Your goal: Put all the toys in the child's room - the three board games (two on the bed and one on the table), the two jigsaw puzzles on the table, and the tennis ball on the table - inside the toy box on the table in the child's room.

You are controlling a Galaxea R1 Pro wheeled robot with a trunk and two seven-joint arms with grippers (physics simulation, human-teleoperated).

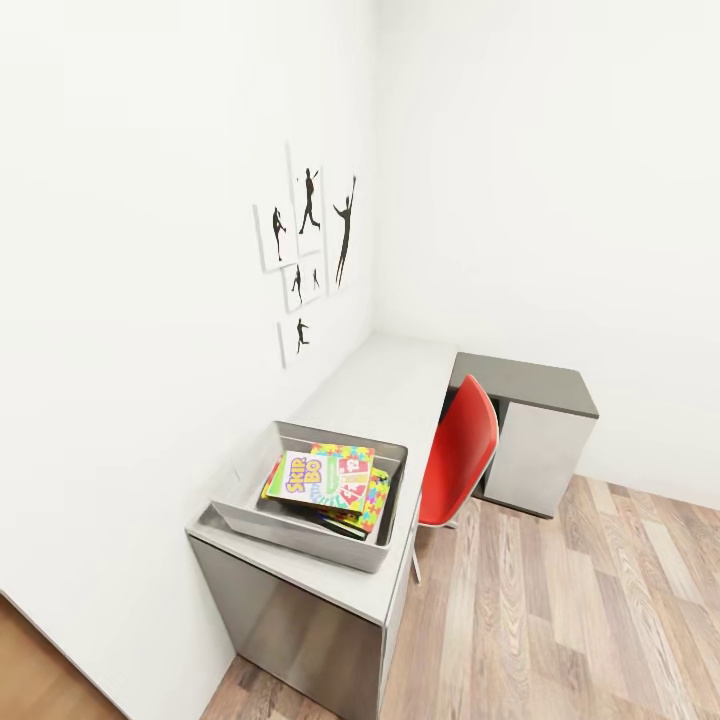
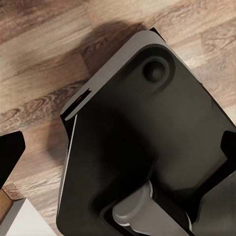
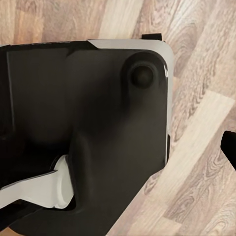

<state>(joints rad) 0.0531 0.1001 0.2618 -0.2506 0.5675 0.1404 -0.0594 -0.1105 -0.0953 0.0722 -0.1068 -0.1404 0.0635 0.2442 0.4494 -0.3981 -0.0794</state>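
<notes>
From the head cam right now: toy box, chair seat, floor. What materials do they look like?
Toy box: matte grey moulded plastic, judging by its smooth sloping walls and stepped rim; could be painted metal. Chair seat: glossy red plastic shell, one curved piece with a soft sheen. Floor: wood planks or wood-look laminate, with visible grain and plank seams; the render does not settle which.

White plain walls [image 1: 150, 250] meet at a corner in the upper middle of the head view. Cluster of white square pictures with black athlete silhouettes [image 1: 308, 250] hangs on the left wall, centre of frame. Light grey L-shaped worktop [image 1: 385, 385] runs along both walls, dark grey top section [image 1: 525, 380] at right. Red plastic shell chair [image 1: 460, 455] tucked against it. Wood-plank floor [image 1: 580, 610] at lower right; even, bright light.
</notes>
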